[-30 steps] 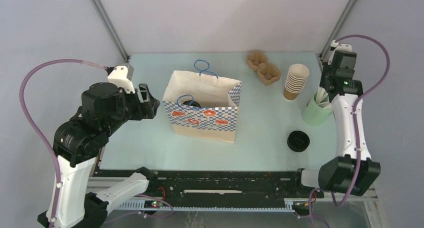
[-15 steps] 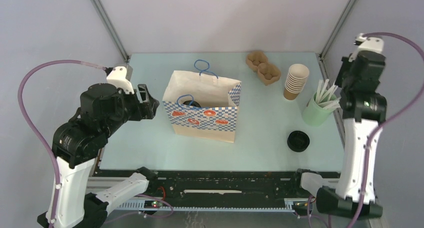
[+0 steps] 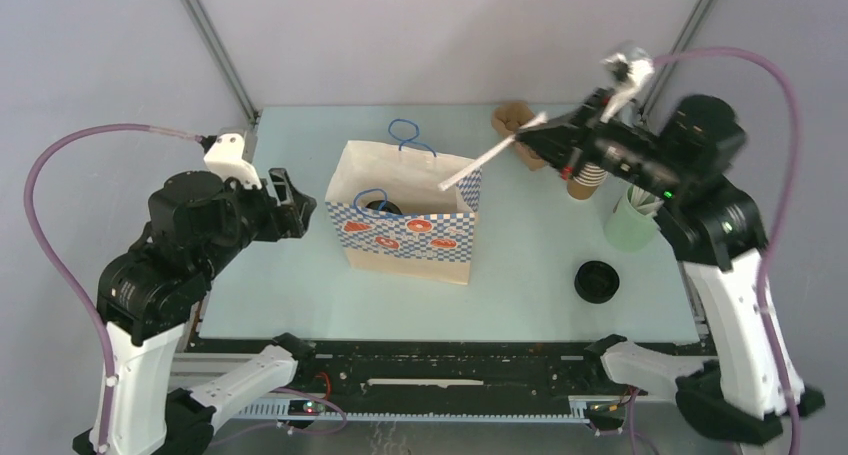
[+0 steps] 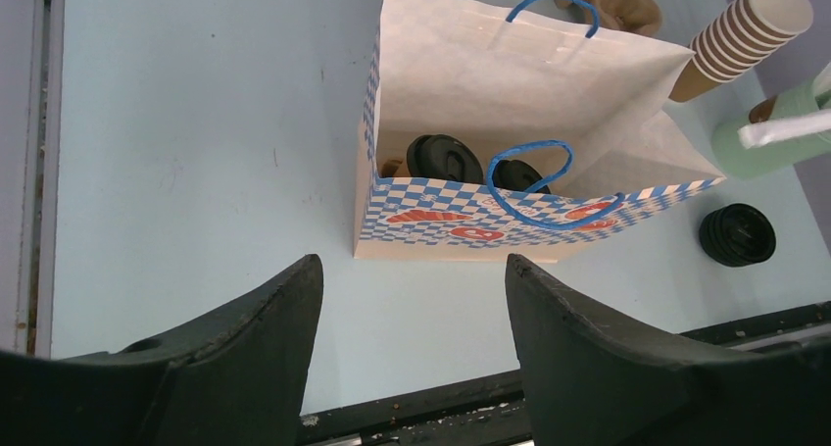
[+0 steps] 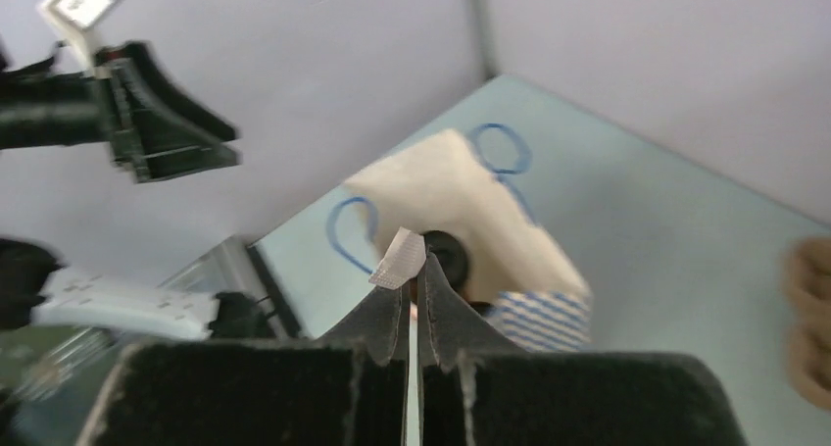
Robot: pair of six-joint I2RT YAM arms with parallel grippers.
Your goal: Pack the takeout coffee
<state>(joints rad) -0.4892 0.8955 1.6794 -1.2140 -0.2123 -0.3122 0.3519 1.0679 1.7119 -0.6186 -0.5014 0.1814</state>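
Note:
A white paper bag (image 3: 405, 215) with blue checks stands open mid-table. The takeout coffee sits inside it: two black-lidded cups, one (image 4: 444, 159) next to the other (image 4: 519, 174); one lid shows in the top view (image 3: 375, 203) and in the right wrist view (image 5: 451, 255). My right gripper (image 3: 553, 135) (image 5: 414, 270) is shut on a white paper-wrapped straw (image 3: 490, 157) (image 5: 397, 260), held in the air, its far end over the bag's right rim. My left gripper (image 3: 297, 203) (image 4: 412, 270) is open and empty, just left of the bag.
A stack of lidless brown cups (image 3: 582, 183) (image 4: 745, 34) and a brown pulp carrier (image 3: 513, 120) stand at the back right. A green cup of straws (image 3: 630, 223) (image 4: 774, 137) is at the right edge. Loose black lids (image 3: 597, 280) (image 4: 737, 234) lie front right.
My right arm has lifted from the green cup and swung left towards the bag, carrying a white straw. The left arm has barely moved.

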